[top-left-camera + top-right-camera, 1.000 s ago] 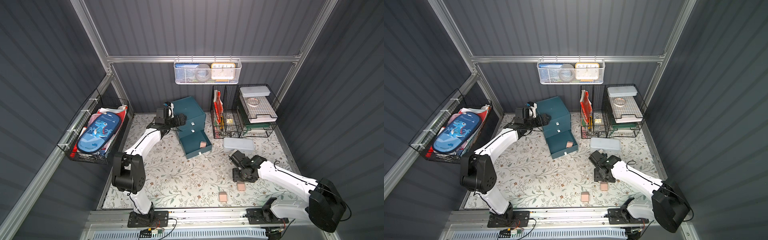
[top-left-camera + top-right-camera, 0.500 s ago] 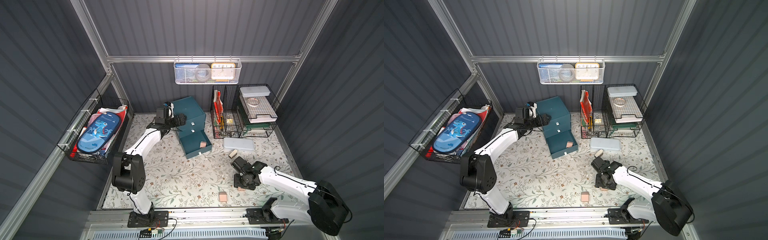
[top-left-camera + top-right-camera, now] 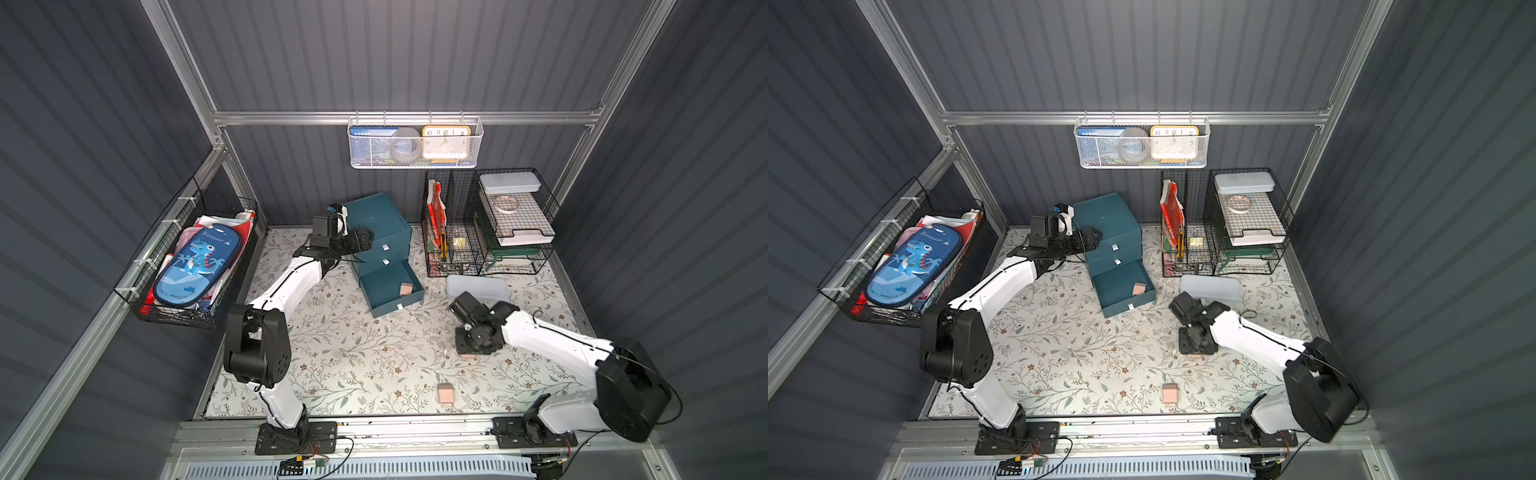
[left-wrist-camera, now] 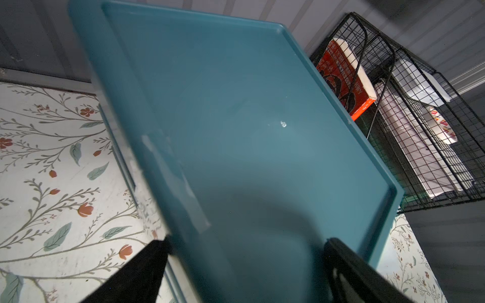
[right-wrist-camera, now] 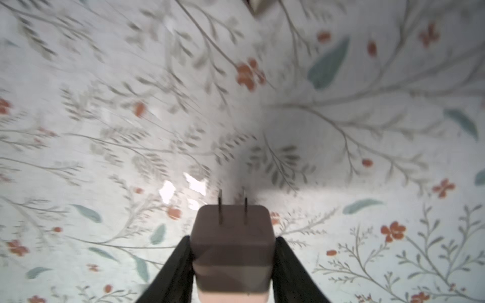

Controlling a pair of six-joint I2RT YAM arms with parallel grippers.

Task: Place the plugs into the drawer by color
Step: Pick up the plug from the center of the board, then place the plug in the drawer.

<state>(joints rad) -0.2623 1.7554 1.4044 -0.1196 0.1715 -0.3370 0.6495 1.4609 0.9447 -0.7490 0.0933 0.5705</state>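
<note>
1. This is a robot test booth, a small lab box dressed up like a desk corner at home.
2. Grey ribbed walls [image 3: 374,54] and silver metal bars [image 3: 407,117] shut it in on three sides.
3. The left robot arm [image 3: 291,282] and the right robot arm [image 3: 548,338] are bolted to a metal rail [image 3: 415,426] at the front, with loose wires [image 3: 305,460] near it.
4. A flowery mat [image 3: 353,353] covers the table.
5. Desk things sit around the edges:
   - a dinosaur pencil case [image 3: 195,266] in a black wire basket [image 3: 174,322]
   - a yellow clock [image 3: 446,141] in a white mesh basket [image 3: 415,164]
   - a black wire rack [image 3: 515,171]
   - dark teal drawers [image 3: 374,216]
</note>
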